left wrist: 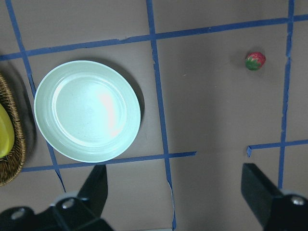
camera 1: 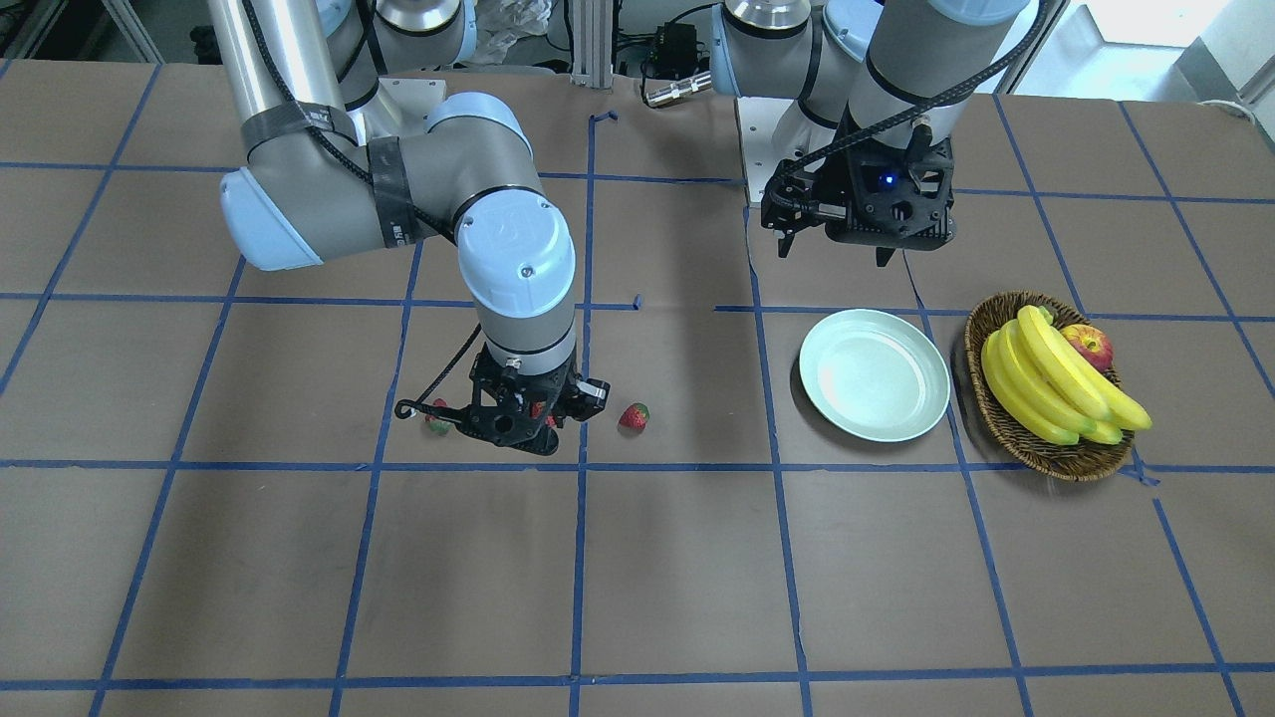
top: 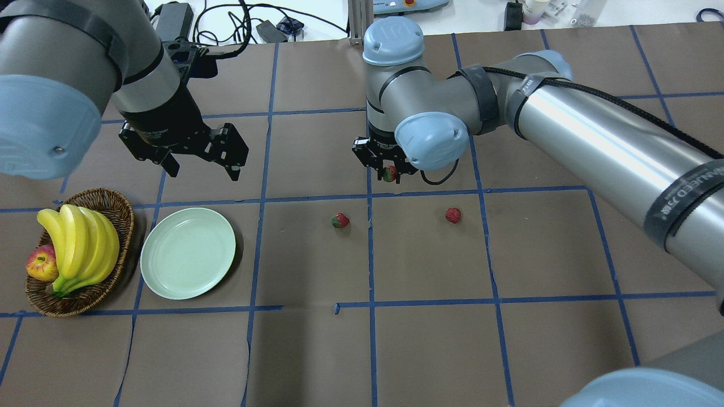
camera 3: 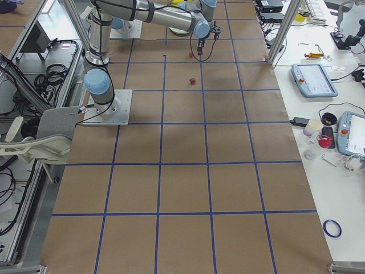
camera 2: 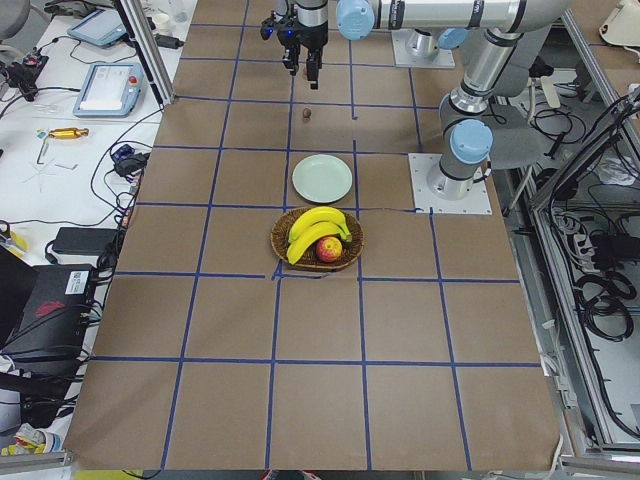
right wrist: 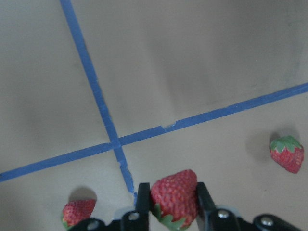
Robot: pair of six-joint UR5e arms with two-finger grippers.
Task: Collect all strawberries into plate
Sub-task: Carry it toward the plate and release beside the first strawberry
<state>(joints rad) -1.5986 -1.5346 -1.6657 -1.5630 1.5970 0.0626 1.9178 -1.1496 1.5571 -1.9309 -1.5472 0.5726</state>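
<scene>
Beside the plate [top: 188, 252] you have one wicker basket [top: 128, 220] holding bananas [top: 85, 243] and one apple [top: 41, 263]. Strawberries [top: 340, 220] counted: three. Right pincer [top: 388, 169] grips one strawberry [right wrist: 175, 199]. Two lie on the worktop [top: 430, 339] near it, well apart from the plate. Left pincer [top: 202, 169] is spread wide near the plate.
</scene>
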